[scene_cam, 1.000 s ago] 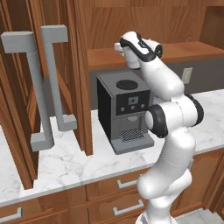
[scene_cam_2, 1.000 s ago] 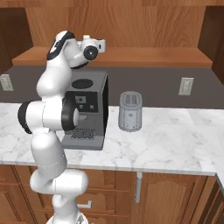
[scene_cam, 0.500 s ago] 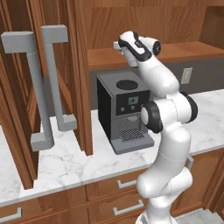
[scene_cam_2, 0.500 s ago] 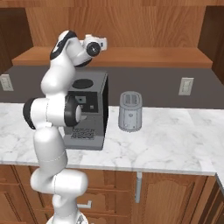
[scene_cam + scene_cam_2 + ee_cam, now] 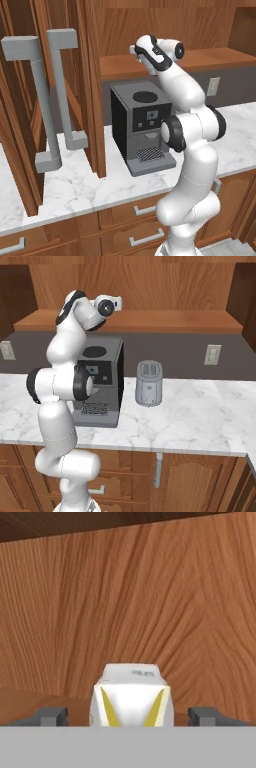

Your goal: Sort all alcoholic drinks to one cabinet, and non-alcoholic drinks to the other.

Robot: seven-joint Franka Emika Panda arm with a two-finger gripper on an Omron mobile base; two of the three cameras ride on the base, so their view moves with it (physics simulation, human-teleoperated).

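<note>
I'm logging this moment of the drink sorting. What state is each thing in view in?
gripper: open, fingers apart on either side of the carton
carton: upright on the wooden shelf, not gripped
cabinet door: swung open
coffee machine: upright on the counter
toaster: upright on the counter

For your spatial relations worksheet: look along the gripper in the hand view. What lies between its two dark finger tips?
In the hand view, a white carton with yellow stripes stands on the wooden shelf between the finger tips; gaps show either side, so the jaws are apart.
</note>
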